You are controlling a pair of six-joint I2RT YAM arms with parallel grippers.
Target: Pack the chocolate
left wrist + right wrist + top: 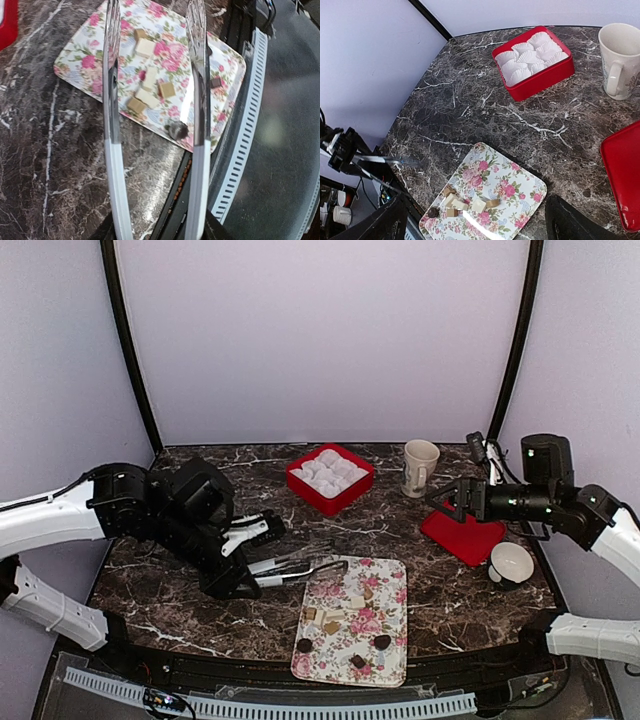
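Several chocolate pieces lie on a floral tray (392,612): tan and cream squares (330,625) and dark round ones (382,641). They also show in the left wrist view (166,89) and the right wrist view (479,205). My left gripper (335,565) has long tong-like fingers (111,75), spread apart and empty, hovering at the tray's left edge (90,60). My right gripper (455,502) is open and empty, high above the table right of centre, over the red lid's left edge. A red box (330,478) holds white paper cups and no chocolate.
A red lid (462,533) lies flat at the right. A pale mug (420,467) stands behind it, right of the box. A white bowl (511,563) sits near the right edge. The tray lies close to the table's front edge.
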